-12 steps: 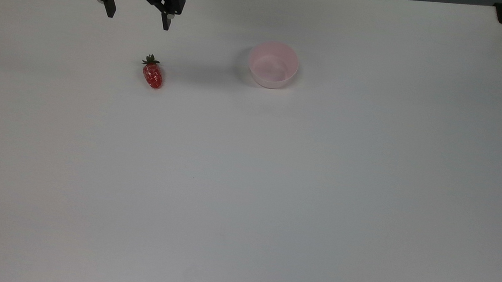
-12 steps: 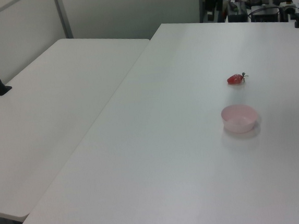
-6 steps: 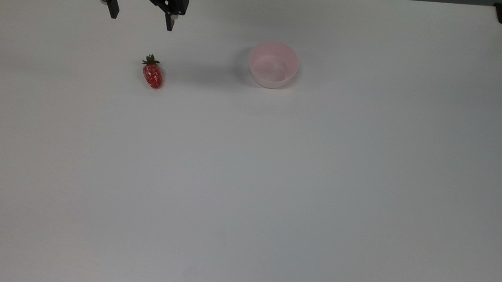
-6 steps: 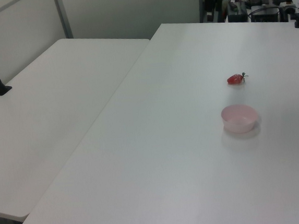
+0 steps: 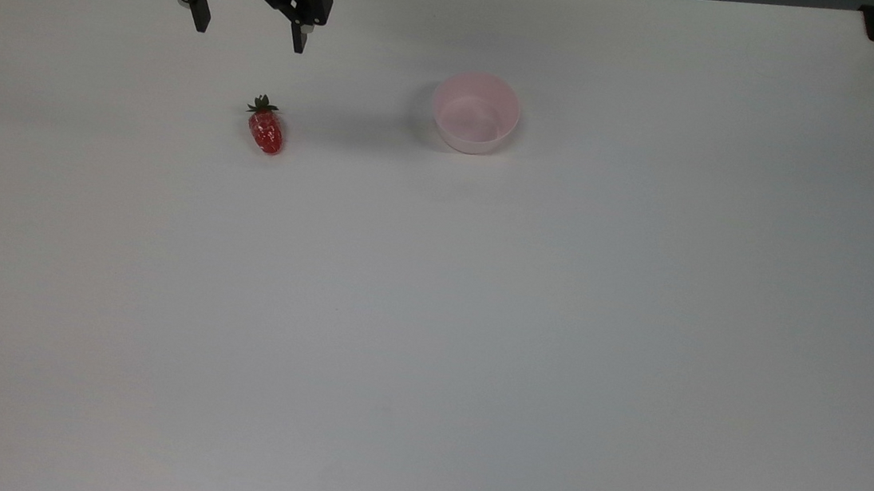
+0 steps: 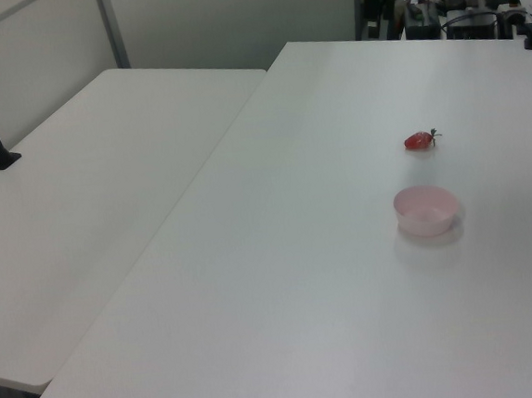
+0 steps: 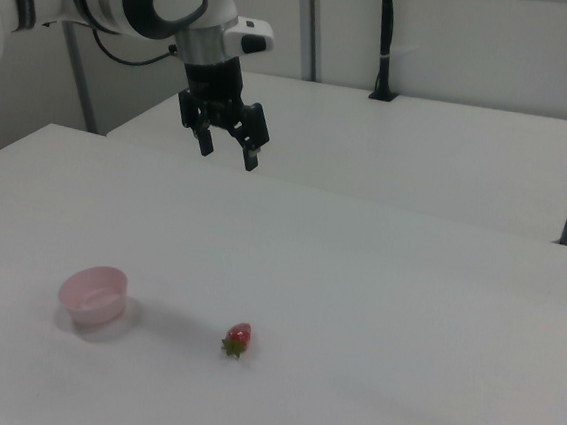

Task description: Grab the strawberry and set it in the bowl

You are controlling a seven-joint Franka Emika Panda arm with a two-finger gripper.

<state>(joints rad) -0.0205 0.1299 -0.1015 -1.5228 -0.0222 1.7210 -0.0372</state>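
So the gripper (image 5: pixel 249 33) is up in the upper left of the top view, fingers spread wide with nothing between them, hanging high over the table (image 5: pixel 478 322). In the right view it's way up in the air near the top of the frame (image 7: pixel 227 154), which makes sense if it's lining up above the fruit before dropping down.

The strawberry (image 5: pixel 265 129) is lying on its side on the bare table, just below the gripper in the top view, leafy cap pointing toward the top of the frame. Lying flat like that, I'd guess the fingers want to close across its narrow width rather than end to end.

The bowl (image 5: pixel 475 113) sits upright to the strawberry's right in the top view, near but clearly apart, and looks empty. In the left view, strawberry (image 6: pixel 418 140) is above the bowl (image 6: pixel 425 210), right of center. Short carry, I'd guess.
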